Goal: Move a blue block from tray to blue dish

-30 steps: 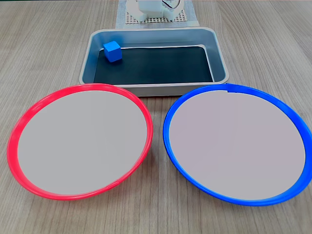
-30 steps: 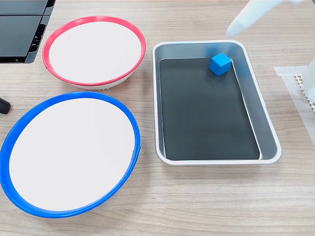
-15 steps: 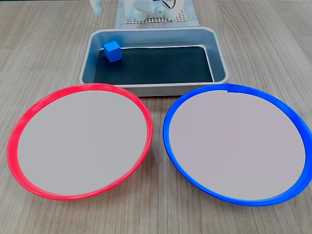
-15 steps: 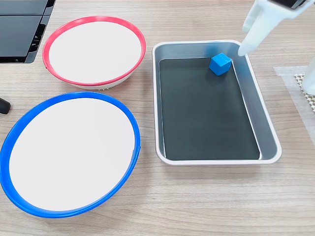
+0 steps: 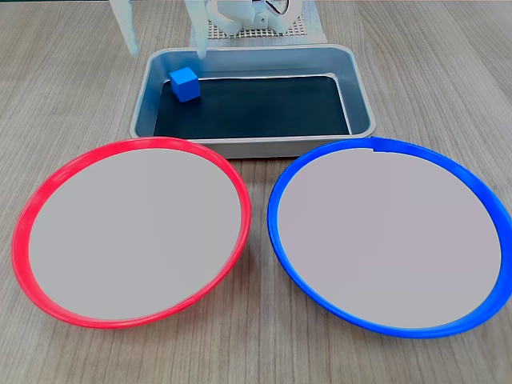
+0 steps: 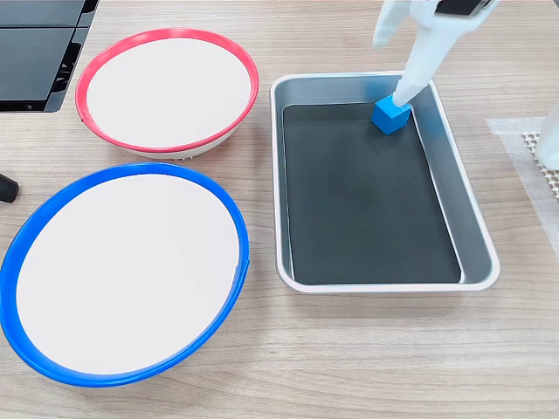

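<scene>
- The blue block (image 5: 184, 84) (image 6: 391, 114) lies on the dark base in a corner of the tray (image 5: 364, 112) (image 6: 476, 253).
- The white pincer (image 5: 164, 44) (image 6: 395, 65) hangs above it, fingers spread wide, holding nothing.
- In one fixed view, one fingertip (image 6: 407, 94) sits just at the block's top.
- The blue dish (image 5: 280, 232) (image 6: 17, 253) and red dish (image 5: 24, 232) (image 6: 166, 37) rest on the wooden counter (image 5: 448, 72).

blue block (image 5: 184, 84) in grey tray's (image 5: 362, 104) far-left corner, open white gripper (image 5: 164, 46) above it, red-rimmed dish (image 5: 32, 216) and blue dish (image 5: 276, 216) in front
</scene>
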Motion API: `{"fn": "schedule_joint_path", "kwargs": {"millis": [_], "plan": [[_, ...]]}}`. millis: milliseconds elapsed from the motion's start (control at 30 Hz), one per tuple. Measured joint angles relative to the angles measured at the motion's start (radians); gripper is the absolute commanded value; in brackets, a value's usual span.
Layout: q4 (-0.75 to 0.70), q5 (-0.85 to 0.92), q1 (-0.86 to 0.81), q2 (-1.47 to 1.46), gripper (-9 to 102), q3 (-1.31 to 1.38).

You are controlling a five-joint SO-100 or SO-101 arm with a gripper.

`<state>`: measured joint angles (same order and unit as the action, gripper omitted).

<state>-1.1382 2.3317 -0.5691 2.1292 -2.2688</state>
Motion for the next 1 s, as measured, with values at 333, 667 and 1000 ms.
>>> {"fn": "schedule_joint_path", "kwargs": {"millis": [333,667,1000], "plan": [[0.051,0.229,0.026,-0.061,29,-0.078],[0.129,0.252,0.061,-0.072,23,-0.155],[0.183,0.252,0.063,-0.098,12,-0.155]]}}
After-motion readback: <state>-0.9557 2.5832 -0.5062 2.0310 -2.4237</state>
